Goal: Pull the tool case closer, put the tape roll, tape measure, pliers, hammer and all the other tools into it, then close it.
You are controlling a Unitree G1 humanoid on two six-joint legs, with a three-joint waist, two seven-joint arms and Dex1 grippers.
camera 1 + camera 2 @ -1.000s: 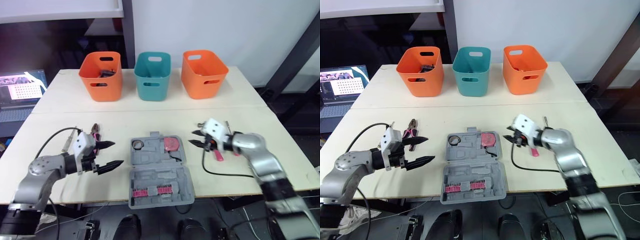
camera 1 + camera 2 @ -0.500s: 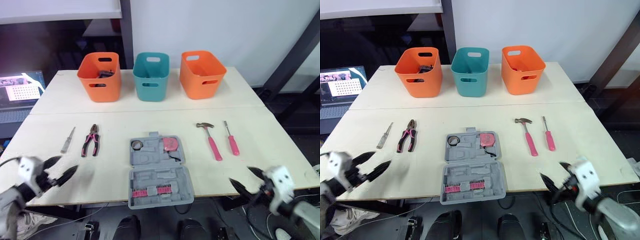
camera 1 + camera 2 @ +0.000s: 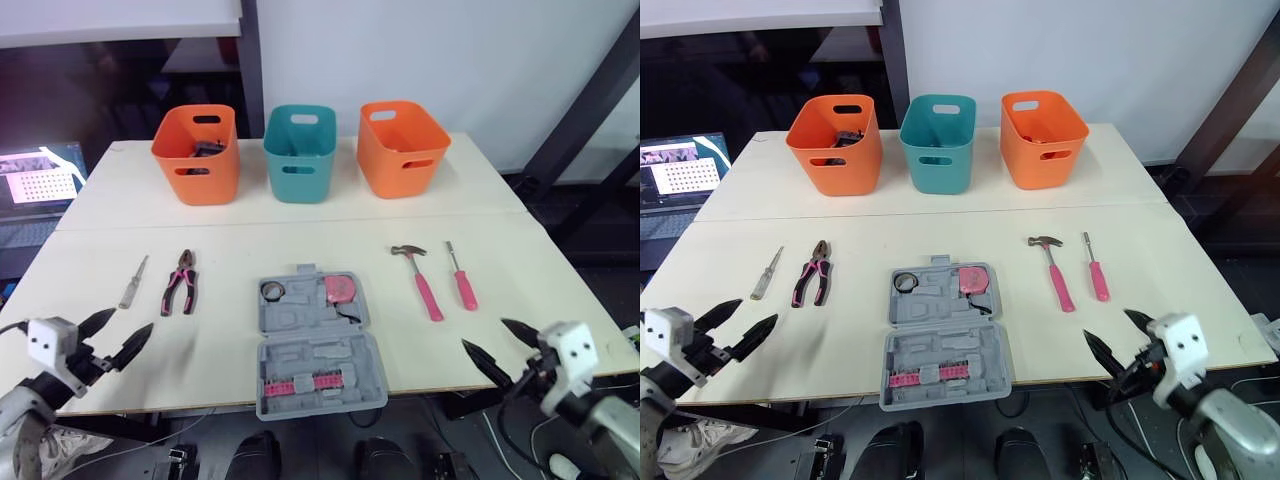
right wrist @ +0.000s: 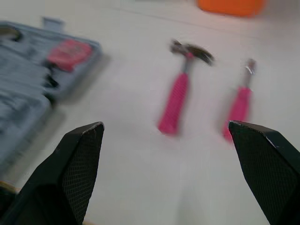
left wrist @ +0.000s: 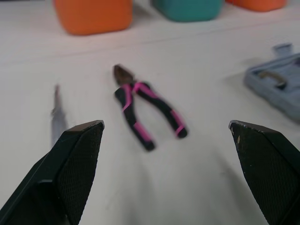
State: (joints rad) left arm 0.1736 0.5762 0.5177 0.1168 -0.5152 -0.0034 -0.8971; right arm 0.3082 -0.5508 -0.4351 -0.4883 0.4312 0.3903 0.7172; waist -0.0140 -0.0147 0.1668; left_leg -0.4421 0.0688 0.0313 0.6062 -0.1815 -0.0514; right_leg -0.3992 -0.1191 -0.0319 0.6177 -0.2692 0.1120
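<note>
The left gripper (image 3: 115, 335) hung low over the near left corner of the table (image 3: 250, 235), its two black fingers (image 5: 75, 164) spread well apart and holding nothing. Just beyond it lay the pliers (image 3: 182, 283), handles toward the robot, and beside them on the outer side a slim grey-handled tool (image 3: 132, 281), the two close but not touching. The right gripper (image 3: 497, 345) sat off the near right edge, likewise spread wide and empty, with the hammer (image 3: 418, 280) and a pink-handled screwdriver (image 3: 459, 278) lying side by side further out.

Between the arms the tool case (image 3: 318, 345) lay open and flat near the front edge. The tape roll (image 3: 275, 290) and the tape measure (image 3: 342, 288) looked already seated in its far half, and a row of pink bits (image 3: 300, 384) sat in the near half.

From where I stood, the pliers looked the easiest take: stiff steel, with sleeves on the handles that should give grip, best pinched across both handles just behind the pivot so they don't splay. The hammer would be head-heavy, so I'd take the pink handle close to the head or it would tip. The screwdriver and the grey tool looked thin and inclined to roll. The case seemed light moulded plastic, likely to slide if nudged, so closing the lid would want the other half held steady.

Three bins (image 3: 299, 150) stood along the far side.
</note>
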